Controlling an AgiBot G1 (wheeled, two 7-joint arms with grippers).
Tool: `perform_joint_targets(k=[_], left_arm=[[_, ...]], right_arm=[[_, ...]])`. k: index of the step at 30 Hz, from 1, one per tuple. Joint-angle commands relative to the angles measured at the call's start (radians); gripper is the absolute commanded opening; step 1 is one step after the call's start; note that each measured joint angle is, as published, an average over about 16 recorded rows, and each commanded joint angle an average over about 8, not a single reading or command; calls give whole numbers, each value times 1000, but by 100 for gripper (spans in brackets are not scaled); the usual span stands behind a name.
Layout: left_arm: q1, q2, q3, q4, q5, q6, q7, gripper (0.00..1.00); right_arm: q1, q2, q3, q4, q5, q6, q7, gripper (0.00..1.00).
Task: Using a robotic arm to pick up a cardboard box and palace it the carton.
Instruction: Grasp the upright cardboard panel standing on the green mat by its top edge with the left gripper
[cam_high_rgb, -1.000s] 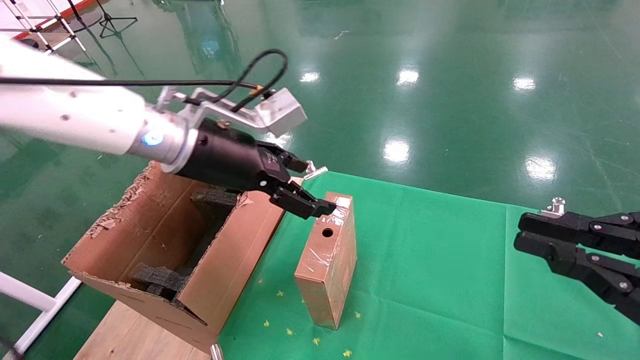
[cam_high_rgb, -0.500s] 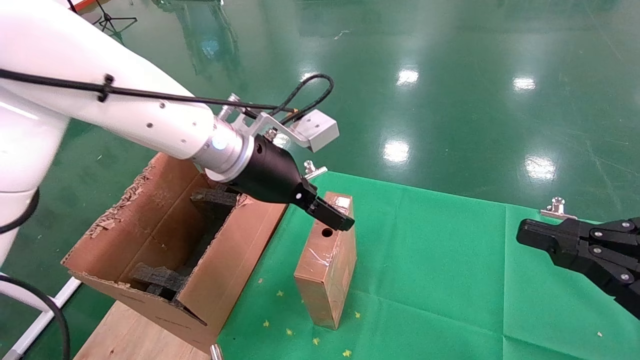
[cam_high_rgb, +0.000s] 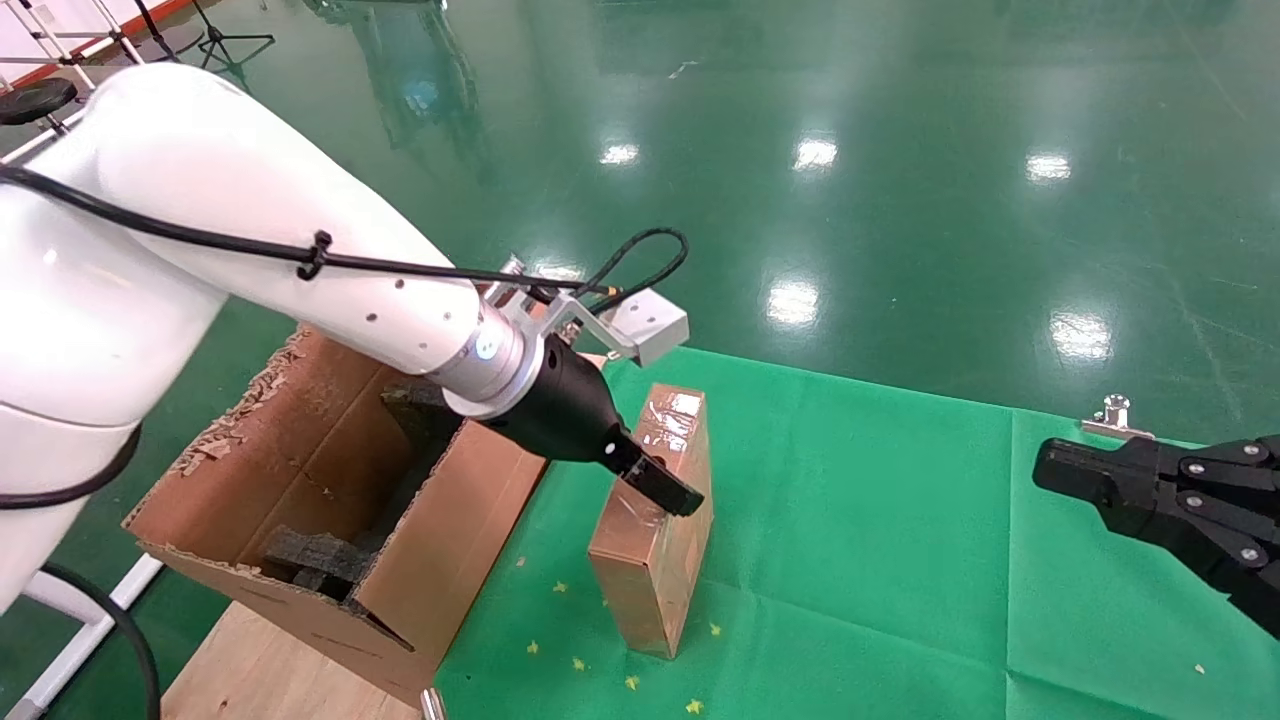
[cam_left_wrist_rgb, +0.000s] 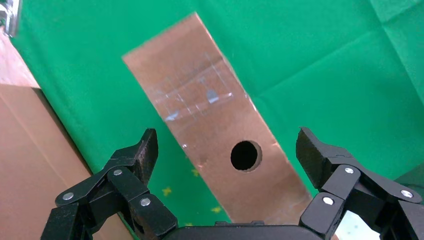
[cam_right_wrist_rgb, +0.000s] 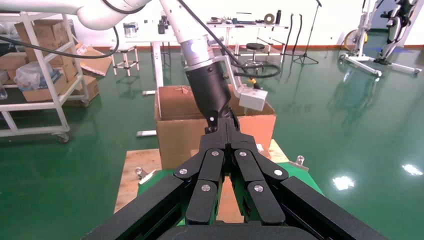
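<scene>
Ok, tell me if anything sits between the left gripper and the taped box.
Nothing visible does. The left gripper hangs open right over the cardboard box, one jaw on each side of it with only green cloth showing in the gaps.

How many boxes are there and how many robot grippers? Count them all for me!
Small taped cardboard box: 1
Big torn carton: 1
Grippers: 2, the left gripper and the right gripper
Total: 4

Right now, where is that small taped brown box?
In the head view, the cardboard box stands on the green cloth just right of the carton, under the open left gripper.
</scene>
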Motion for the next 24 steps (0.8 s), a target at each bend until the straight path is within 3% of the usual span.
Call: perform_joint_targets(k=[1, 5, 6, 8, 13, 14, 24], left_arm=[[4, 1, 7, 0, -1, -3, -4, 100], [1, 5, 25, 0, 9, 1, 5, 100], [-1, 6, 29, 0, 13, 3, 7, 94], [-2, 7, 34, 1, 17, 4, 10, 71], [-3, 7, 35, 1, 19, 6, 10, 9], [-3, 7, 34, 1, 18, 6, 9, 2], [-3, 5, 27, 1, 12, 5, 6, 0]], right_arm=[[0, 0, 0, 0, 0, 0, 0, 19], [0, 0, 0, 0, 0, 0, 0, 69], [0, 0, 0, 0, 0, 0, 0, 81], [0, 0, 0, 0, 0, 0, 0, 100], [0, 0, 0, 0, 0, 0, 0, 100], [0, 0, 0, 0, 0, 0, 0, 100], [0, 0, 0, 0, 0, 0, 0, 100]])
